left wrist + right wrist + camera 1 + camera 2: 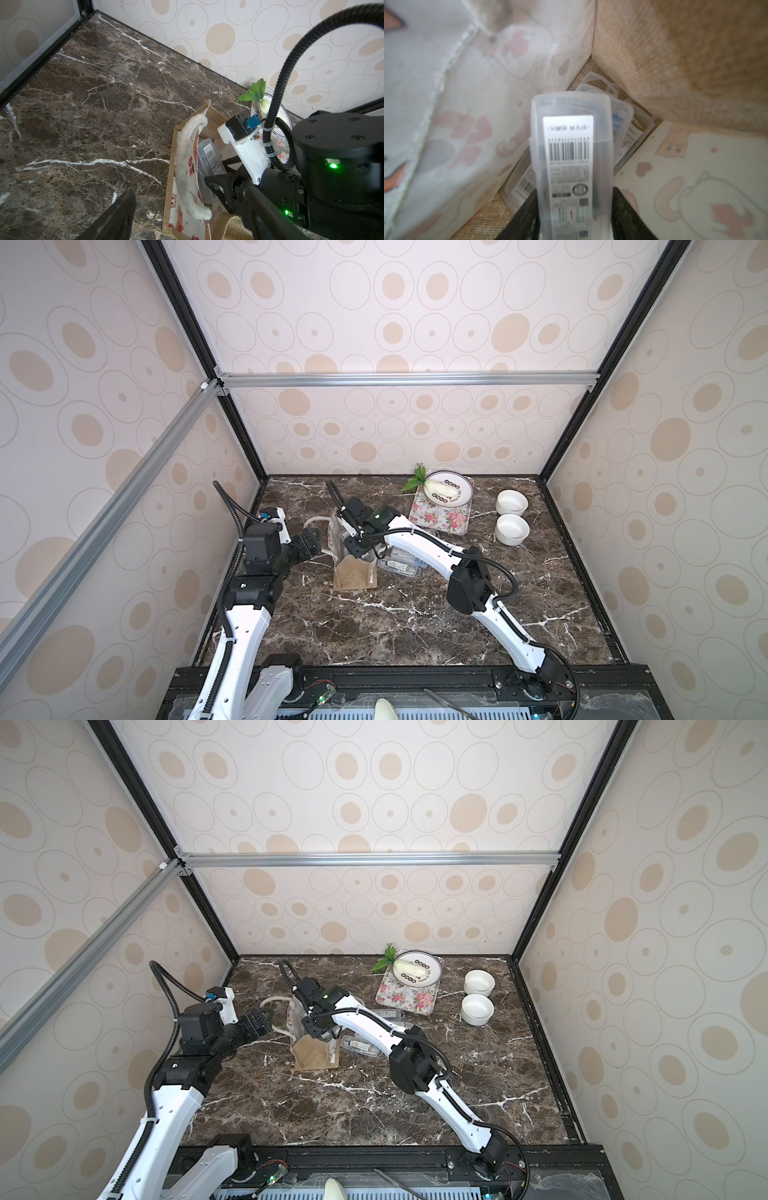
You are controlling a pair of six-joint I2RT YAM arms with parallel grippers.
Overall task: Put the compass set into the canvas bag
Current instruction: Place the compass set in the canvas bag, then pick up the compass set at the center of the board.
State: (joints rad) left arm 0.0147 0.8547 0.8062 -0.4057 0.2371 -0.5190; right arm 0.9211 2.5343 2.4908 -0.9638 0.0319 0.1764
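inside one canvas bag (675, 52), right gripper (574, 214) seems to pinch one compass set (569, 145); left gripper (312, 546) gapes wide.

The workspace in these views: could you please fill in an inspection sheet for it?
Surface: dark veined marble tabletop, no spills seen.
Job's things: canvas bag upright; several clear compass set cases inside it, similar cases beside it.
Clutter: floral mat, plate with leafy vegetable, two white bowls, back right.
Grippers: right gripper inside the bag, case between its fingers, grip unclear; left gripper open beside the bag.
Cables: black conduits along both arms, no snag seen.
Surroundings: circle-patterned walls, aluminium frame.
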